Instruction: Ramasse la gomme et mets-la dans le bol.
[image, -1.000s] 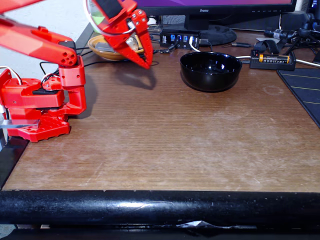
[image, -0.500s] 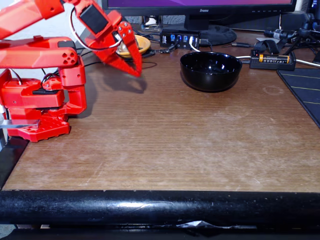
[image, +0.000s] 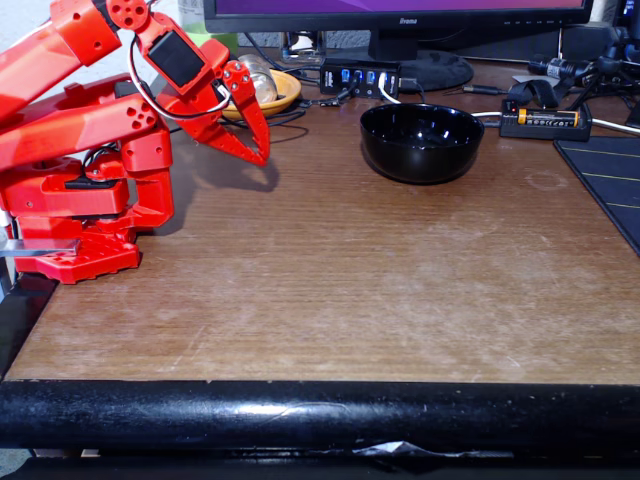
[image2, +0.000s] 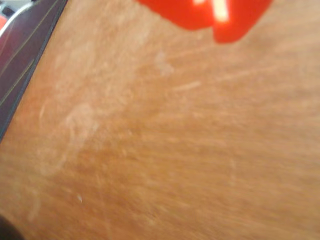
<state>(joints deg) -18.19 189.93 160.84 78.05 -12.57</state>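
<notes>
— Where is the red arm (image: 90, 120)?

— At the left of the fixed view, folded over its base, with the tool (image: 257, 152) hanging above the brown desk (image: 340, 280), tips pointing down and to the right. The two fingers lie close together with nothing between them. In the wrist view a red blur at the top edge is the tool (image2: 227, 34), and below it lies bare wood grain.

— And the bowl (image: 421, 142)?

— Black, glossy, upright on the desk toward the back, right of centre in the fixed view and well apart from the tool. Its inside looks dark; I cannot tell whether anything lies in it.

— The eraser?

— I cannot make it out anywhere on the desk.

— What lies behind the tool?

— A shallow orange-yellow dish (image: 275, 95) at the back edge, with something rounded and pale in it, partly hidden by the arm. To its right sits a black USB hub (image: 360, 77) with blue ports, then the monitor stand (image: 420, 60).

— And the right side?

— A black charger holding a yellow-banded battery (image: 545, 118) just behind and right of the bowl, and a dark mat (image: 610, 185) at the far right edge. The wrist view shows a dark mat (image2: 25, 50) in its upper left corner. A black padded rail (image: 320, 415) runs along the desk's near edge.
</notes>
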